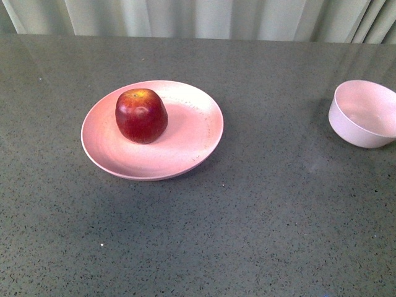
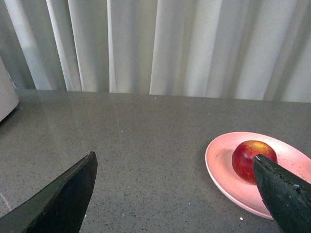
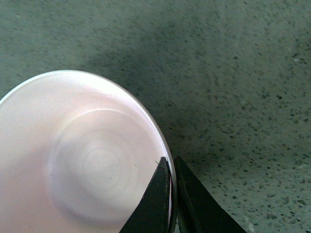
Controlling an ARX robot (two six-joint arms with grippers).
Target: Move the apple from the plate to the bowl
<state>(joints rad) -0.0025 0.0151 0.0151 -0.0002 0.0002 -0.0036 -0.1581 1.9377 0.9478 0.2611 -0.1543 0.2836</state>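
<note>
Looking across a dark speckled table (image 1: 247, 235); neither of my arms shows in the front view. The apple (image 1: 141, 116) sits upright on the plate (image 1: 192, 145), stem dimple up, toward the plate's far left part, and nothing touches it. The bowl (image 1: 356, 130) stands empty well apart to the right, cut off by the picture's edge.

My left claw (image 2: 175, 156) is spread wide and holds nothing. In its wrist camera the two dark fingers frame bare table. The apple shows just past one fingertip, on the plate, with a pale curtain (image 2: 170, 43) behind. I judge the wide spread suits the fruit: it is round and fat, so the fingers must clear its sides before they close. The claw sits off to one side of the plate, so I read this as the very start of the reach.

My right claw (image 3: 170, 160) is drawn nearly shut, with only a thin slit between its fingers. Its camera looks straight down into the bowl, and the rim runs right along that slit (whether I pinch the rim or merely hover above it, I cannot tell). If it does grip, the likely reason is to bring the bowl over beside the plate.

The plate lies on my left side, so the pick probably falls to the left arm, followed by a carry across to the bowl.
</note>
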